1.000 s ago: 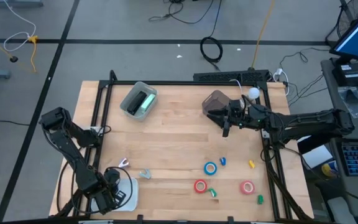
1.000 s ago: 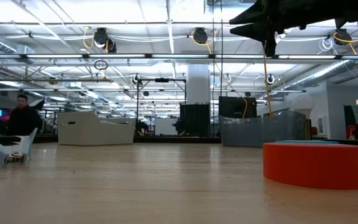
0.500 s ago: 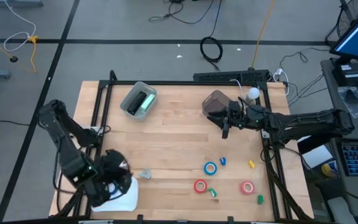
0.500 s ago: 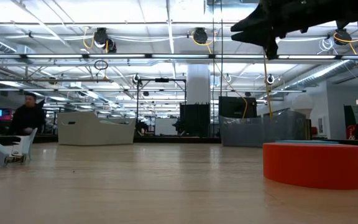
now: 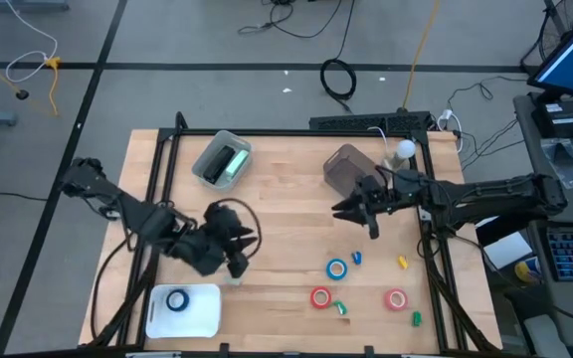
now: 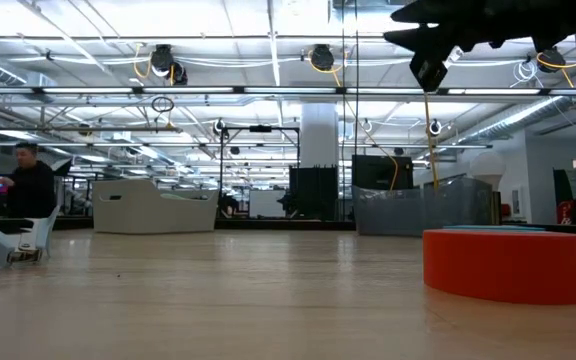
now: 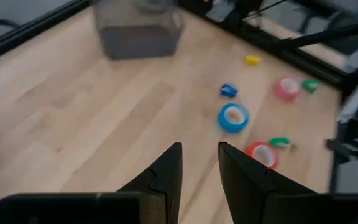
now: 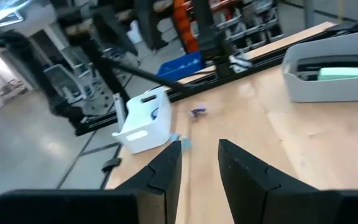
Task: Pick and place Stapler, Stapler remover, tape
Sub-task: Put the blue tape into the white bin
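one blue tape roll is already set in the white tray at the near-left corner of the bench, so sorting looks under way. the left gripper is held over mid-bench, jaws slightly apart and empty, aimed toward the loose rolls. the blue roll and red roll lie ahead of the jaws, well apart from them, not between. a second red roll sits nearer the right edge. the right gripper is held above the bench beside the dark bin, jaws slightly apart, empty. the green stapler is seen in the grey bin.
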`<state>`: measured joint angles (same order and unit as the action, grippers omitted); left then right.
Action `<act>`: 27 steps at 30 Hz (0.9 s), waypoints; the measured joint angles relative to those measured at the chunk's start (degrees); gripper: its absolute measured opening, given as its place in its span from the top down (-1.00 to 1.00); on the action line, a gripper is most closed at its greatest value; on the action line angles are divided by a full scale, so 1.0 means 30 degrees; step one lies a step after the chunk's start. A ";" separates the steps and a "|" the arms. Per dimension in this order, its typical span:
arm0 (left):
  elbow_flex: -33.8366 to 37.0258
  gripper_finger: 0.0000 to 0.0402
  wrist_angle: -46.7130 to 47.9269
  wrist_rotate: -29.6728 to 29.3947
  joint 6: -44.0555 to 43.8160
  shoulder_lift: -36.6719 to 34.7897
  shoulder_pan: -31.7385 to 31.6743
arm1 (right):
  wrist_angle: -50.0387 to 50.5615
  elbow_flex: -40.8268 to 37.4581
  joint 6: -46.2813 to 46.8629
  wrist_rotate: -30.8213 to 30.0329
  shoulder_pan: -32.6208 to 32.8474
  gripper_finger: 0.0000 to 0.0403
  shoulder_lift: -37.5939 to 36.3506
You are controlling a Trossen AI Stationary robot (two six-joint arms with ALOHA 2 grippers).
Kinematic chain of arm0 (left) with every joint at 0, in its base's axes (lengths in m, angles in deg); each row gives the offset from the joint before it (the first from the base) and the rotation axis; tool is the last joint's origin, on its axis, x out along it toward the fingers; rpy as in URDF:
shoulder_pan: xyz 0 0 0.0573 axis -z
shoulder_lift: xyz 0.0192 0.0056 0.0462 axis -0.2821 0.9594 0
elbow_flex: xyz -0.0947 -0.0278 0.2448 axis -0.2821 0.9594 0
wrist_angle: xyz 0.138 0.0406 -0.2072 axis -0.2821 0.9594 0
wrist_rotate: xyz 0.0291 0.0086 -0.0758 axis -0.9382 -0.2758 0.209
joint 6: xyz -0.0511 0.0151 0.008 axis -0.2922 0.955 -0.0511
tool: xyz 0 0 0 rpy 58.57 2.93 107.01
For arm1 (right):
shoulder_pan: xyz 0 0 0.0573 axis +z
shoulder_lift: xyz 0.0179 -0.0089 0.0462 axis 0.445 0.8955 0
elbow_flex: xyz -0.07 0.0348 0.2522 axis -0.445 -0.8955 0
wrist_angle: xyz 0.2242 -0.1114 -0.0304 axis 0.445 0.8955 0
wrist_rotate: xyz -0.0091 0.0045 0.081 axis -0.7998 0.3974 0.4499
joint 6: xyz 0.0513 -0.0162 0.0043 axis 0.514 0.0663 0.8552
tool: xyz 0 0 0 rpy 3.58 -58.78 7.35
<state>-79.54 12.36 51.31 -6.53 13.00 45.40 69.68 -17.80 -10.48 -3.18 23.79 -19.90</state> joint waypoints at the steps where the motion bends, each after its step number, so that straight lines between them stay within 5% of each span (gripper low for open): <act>1: 0.0140 0.46 -0.0338 0.0438 0.0528 -0.0027 -0.0331 | -0.0006 0.0000 -0.0005 0.0056 0.0157 0.50 0.0000; 8: 0.3372 0.46 -0.5062 0.3901 0.3227 -0.1079 -0.2473 | 0.1937 0.0233 0.0075 0.0079 0.2049 0.50 -0.0007; 16: 0.8392 0.46 -1.2784 0.7270 0.4525 -0.2413 -0.5020 | 1.2626 0.4015 -0.0357 -0.1142 0.4159 0.57 0.1129; 27: 1.0716 0.46 -1.4245 0.7952 0.4947 -0.2999 -0.6224 | 1.7030 0.7306 -0.0535 -0.0420 0.5095 0.52 0.6279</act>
<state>-47.39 -30.37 75.17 8.31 4.00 26.73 120.77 4.11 -12.09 -4.44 39.07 -1.06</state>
